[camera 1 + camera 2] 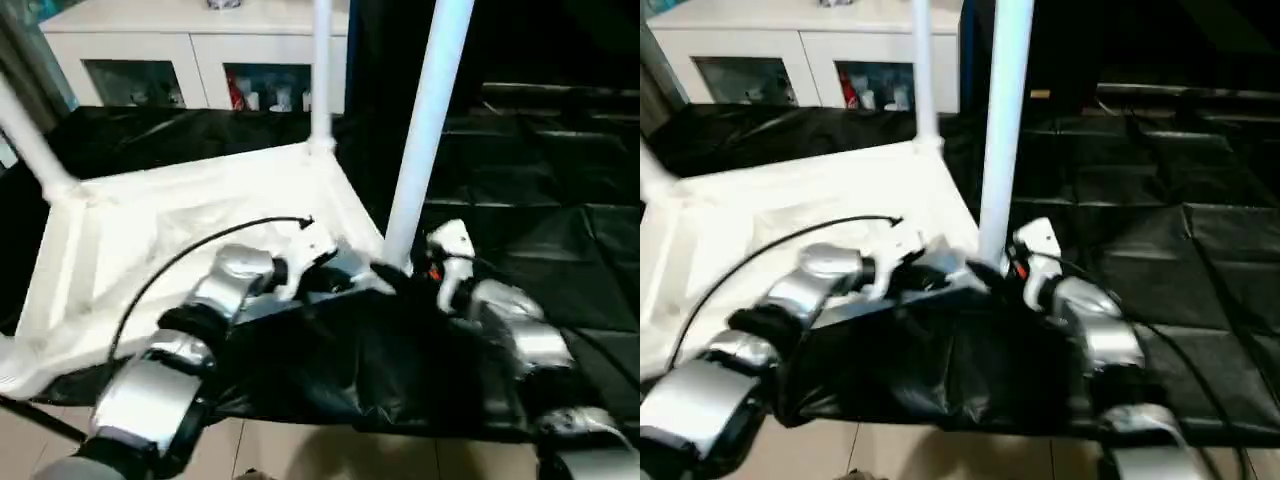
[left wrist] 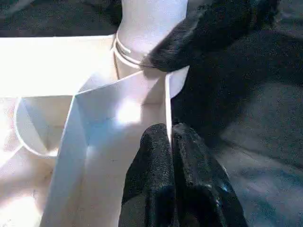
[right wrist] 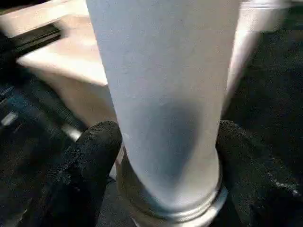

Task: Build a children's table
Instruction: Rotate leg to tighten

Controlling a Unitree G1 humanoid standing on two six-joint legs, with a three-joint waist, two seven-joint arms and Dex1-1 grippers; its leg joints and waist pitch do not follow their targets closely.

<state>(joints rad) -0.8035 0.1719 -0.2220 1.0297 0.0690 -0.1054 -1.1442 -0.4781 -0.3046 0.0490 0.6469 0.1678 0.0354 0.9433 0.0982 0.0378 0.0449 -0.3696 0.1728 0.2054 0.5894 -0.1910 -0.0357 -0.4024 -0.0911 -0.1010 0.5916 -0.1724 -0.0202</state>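
Note:
The children's table top (image 1: 150,230) lies upside down on the black-draped work table, its ribbed underside facing up. White legs stand up from its corner sockets: one at the near right (image 1: 425,130), one at the far right (image 1: 321,70), one at the left (image 1: 30,140). My left gripper (image 2: 170,130) is shut on the thin rim of the top, just beside the near right socket. My right gripper (image 3: 168,142) clasps the base of the near right leg (image 3: 165,94), a black finger (image 3: 94,156) pressed against each side above the socket collar.
A white cabinet (image 1: 190,40) with glass doors stands behind the work table. Black cloth (image 1: 540,180) covers the table to the right and hangs over its front edge, with light floor (image 1: 300,450) below. A black cable (image 1: 180,260) arcs over my left forearm.

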